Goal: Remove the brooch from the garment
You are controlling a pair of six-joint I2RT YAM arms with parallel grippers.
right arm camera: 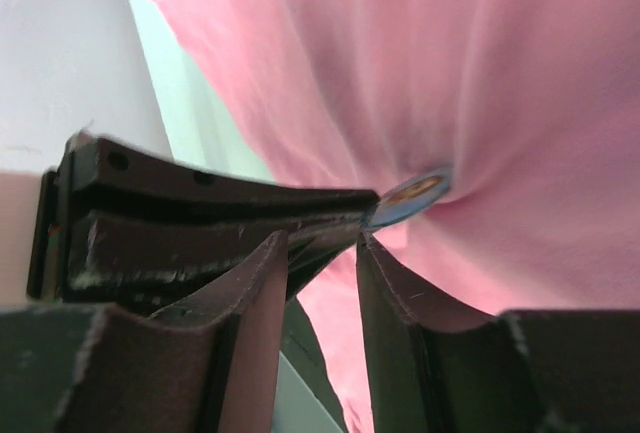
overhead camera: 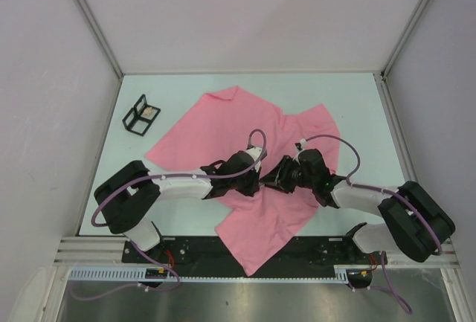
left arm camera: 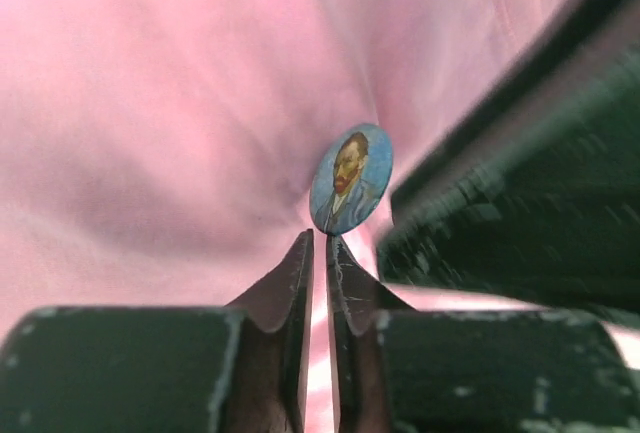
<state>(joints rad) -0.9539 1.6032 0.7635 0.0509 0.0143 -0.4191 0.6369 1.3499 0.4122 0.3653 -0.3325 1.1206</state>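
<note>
brooch [left arm camera: 350, 181] sits pinned on the garment [overhead camera: 245, 121], a round badge with a painted portrait of a bearded man on a blue ground. from my left wrist camera it faces me, tilted a little, with folds of pink cloth running in toward it. the left gripper [left arm camera: 320, 245] has its tips just under the badge's lower rim, fingers pressed almost together with only a thin slit between them. i cannot tell whether a fold of cloth is caught there. a dark finger [left arm camera: 520, 183] of the other arm fills the right of that view, just beside the badge. from the right wrist camera i see the brooch [right arm camera: 410, 193] nearly edge-on, the cloth puckered around it. the right gripper [right arm camera: 322, 243] has its fingers [right arm camera: 265, 293] spread with a clear gap, tips just below the badge, gripping nothing i can see. overhead, the pink shirt lies rumpled across the middle of the table [overhead camera: 178, 210], one corner reaching over the near edge, and both arms meet above its centre. a small black wire stand [overhead camera: 140, 114] sits well apart at the far left.
</note>
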